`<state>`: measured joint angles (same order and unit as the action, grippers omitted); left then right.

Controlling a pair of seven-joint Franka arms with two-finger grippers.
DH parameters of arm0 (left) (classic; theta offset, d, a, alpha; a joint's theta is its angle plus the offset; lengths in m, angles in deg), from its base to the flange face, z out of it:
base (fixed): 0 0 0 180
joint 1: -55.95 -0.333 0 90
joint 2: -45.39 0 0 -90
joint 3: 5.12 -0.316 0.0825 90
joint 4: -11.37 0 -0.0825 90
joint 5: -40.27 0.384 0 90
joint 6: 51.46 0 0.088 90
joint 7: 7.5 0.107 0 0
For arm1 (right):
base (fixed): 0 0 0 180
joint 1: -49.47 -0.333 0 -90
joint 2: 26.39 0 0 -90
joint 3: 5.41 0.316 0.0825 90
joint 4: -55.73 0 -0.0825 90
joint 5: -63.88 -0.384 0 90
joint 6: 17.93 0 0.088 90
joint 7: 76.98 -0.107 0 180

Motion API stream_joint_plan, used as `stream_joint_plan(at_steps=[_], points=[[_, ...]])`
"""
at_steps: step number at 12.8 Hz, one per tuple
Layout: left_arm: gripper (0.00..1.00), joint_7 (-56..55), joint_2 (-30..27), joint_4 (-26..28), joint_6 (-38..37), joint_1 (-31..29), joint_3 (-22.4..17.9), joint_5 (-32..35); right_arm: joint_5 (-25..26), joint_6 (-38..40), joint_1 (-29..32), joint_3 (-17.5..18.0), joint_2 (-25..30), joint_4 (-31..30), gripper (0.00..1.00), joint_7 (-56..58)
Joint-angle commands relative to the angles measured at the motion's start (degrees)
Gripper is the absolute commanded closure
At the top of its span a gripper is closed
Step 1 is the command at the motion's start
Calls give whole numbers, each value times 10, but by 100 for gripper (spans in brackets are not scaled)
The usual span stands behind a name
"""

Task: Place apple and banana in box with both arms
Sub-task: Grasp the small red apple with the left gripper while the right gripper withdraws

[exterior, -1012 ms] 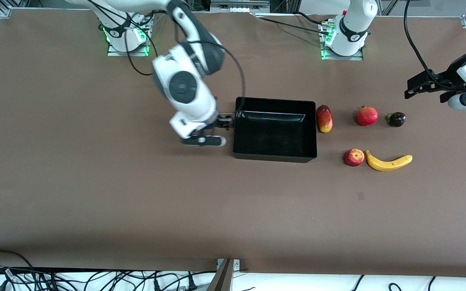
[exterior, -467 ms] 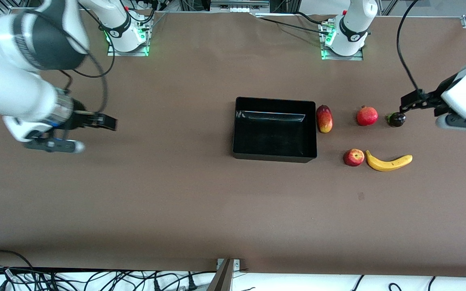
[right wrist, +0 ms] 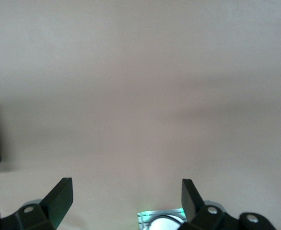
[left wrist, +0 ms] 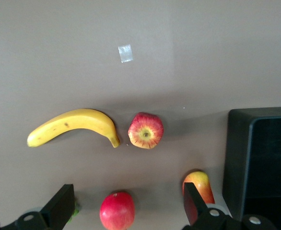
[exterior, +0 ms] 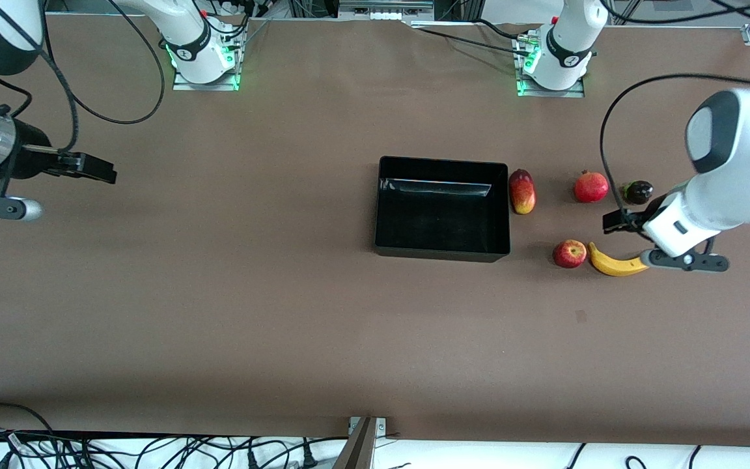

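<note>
The apple (exterior: 569, 253) lies on the table beside the banana (exterior: 614, 264), both toward the left arm's end from the black box (exterior: 441, 251), which holds nothing. My left gripper (exterior: 617, 220) is open and empty, in the air over the spot between the pomegranate and the banana. Its wrist view shows the banana (left wrist: 73, 124), the apple (left wrist: 146, 130) and the box wall (left wrist: 236, 158), with the left gripper (left wrist: 126, 203) spread round the pomegranate. My right gripper (exterior: 98, 169) is open and empty over bare table at the right arm's end; its wrist view shows the right gripper (right wrist: 126, 191) over bare table.
A pomegranate (exterior: 591, 187), an elongated red-yellow fruit (exterior: 522, 191) next to the box and a small dark fruit (exterior: 638, 191) lie in a row farther from the front camera than the apple and banana. The arm bases (exterior: 202, 55) stand at the table's back edge.
My right arm swung away from beside the box to its own end of the table. My left arm came in from the table's end to over the fruits.
</note>
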<state>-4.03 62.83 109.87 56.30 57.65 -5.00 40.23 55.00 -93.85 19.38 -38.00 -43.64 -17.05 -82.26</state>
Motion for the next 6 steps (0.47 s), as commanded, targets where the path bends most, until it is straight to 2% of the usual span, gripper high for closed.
stream_joint_plan(at_steps=[1,2,3,6], points=[[0,69,35,6,41,9,1,14,63,-73,150,192,83,-108,0,13],[0,92,50,6,53,12,1,14,81,-98,215,266,120,-155,0,6],[0,108,70,6,55,12,1,14,81,-118,270,302,148,-191,0,6],[0,178,106,22,96,20,1,13,79,-135,296,302,180,-235,0,13]])
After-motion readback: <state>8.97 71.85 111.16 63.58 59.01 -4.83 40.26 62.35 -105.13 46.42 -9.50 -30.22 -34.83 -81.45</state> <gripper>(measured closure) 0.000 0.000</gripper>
